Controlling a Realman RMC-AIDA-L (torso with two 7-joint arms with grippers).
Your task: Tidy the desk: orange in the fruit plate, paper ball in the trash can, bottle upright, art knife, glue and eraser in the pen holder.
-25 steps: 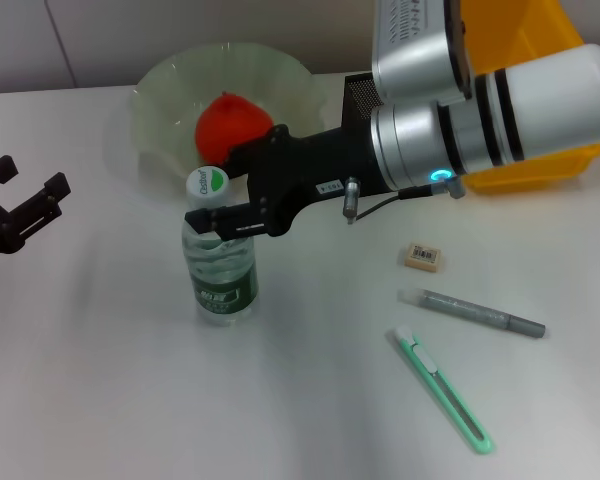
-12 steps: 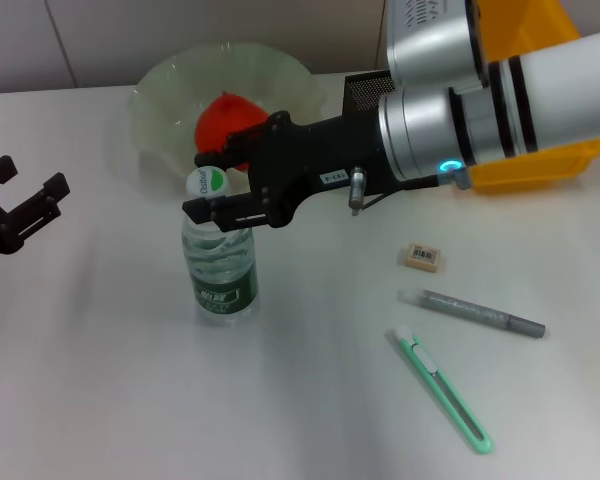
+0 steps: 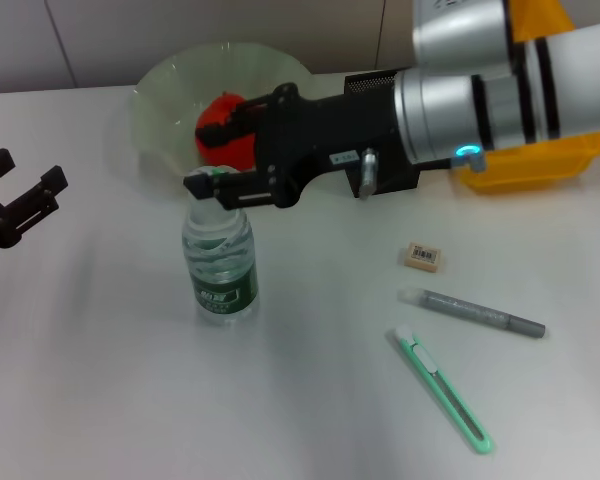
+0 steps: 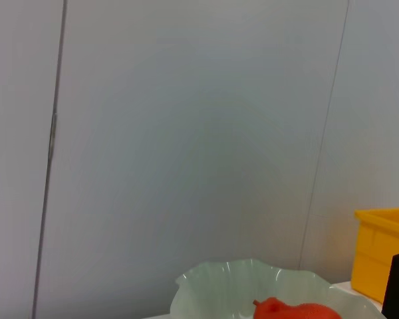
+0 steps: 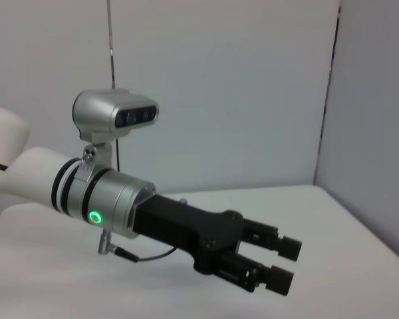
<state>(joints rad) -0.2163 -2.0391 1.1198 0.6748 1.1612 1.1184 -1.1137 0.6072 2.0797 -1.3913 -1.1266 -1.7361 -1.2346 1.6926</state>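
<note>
The clear water bottle (image 3: 220, 265) stands upright on the white table. My right gripper (image 3: 207, 148) is open and hovers just above the bottle's top, its near finger (image 3: 220, 187) covering the cap. The orange (image 3: 212, 135) lies in the pale green fruit plate (image 3: 165, 90), also seen in the left wrist view (image 4: 219, 292). The eraser (image 3: 423, 257), the grey glue stick (image 3: 475, 313) and the green art knife (image 3: 442, 390) lie on the table at the right. The black mesh pen holder (image 3: 370, 84) peeks out behind my right arm. My left gripper (image 3: 20, 200) is open at the left edge. The paper ball is out of view.
A yellow bin (image 3: 540, 165) stands at the back right behind my right arm. The right wrist view shows my left arm with its open gripper (image 5: 272, 262) over the table.
My right gripper has risen from around the bottle's neck to above its cap. The bottle stays upright in place. The left arm has hardly moved.
</note>
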